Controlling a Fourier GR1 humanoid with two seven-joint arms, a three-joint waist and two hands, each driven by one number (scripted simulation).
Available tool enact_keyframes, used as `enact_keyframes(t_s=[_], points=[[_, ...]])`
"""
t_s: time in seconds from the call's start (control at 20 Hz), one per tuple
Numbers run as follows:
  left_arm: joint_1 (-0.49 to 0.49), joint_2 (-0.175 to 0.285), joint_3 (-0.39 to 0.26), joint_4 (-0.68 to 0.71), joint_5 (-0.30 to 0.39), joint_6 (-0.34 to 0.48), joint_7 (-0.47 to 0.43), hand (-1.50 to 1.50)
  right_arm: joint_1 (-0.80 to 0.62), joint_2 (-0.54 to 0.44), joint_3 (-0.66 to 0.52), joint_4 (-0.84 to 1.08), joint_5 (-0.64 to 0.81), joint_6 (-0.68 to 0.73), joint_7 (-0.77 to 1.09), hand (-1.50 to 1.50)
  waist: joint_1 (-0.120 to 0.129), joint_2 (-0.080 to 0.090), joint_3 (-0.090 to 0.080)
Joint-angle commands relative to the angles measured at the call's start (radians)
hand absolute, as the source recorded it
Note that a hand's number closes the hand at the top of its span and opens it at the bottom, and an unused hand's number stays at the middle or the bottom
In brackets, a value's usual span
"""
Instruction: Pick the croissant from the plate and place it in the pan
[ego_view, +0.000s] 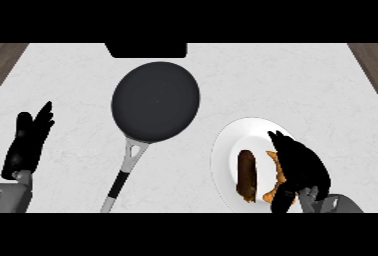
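Observation:
An orange croissant and a long dark brown piece of food lie on a white plate (229, 150) at the lower right of the counter. My right hand (299, 165) hangs over the plate's right half, fingers curved down along the orange croissant, which it partly hides. Whether the fingers touch the croissant cannot be told. A dark round pan (156, 101) lies at the upper middle, its grey and black handle (122, 177) pointing down toward me. My left hand (28, 142) rests open at the left edge, fingers up.
A black object (145, 50) sits at the counter's far edge just above the pan. Brown wood (9, 55) shows beyond the counter's upper left and upper right corners. Bare white counter lies between pan handle and plate.

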Motion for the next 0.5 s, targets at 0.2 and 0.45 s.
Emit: enact_keyframes(t_s=[0.2, 0.45], points=[[0.049, -0.020, 0.027, -0.052, -0.020, -0.028, 0.001, 0.00, 0.026, -0.014, -0.080, 0.099, 0.040, 0.048, -0.055, -1.50, 0.003, 0.000, 0.000], [-0.008, -0.033, 0.057, 0.010, -0.043, -0.038, -0.013, 0.00, 0.047, 0.006, 0.007, 0.112, 0.184, -0.004, -0.139, 1.50, -0.001, 0.001, 0.000]])
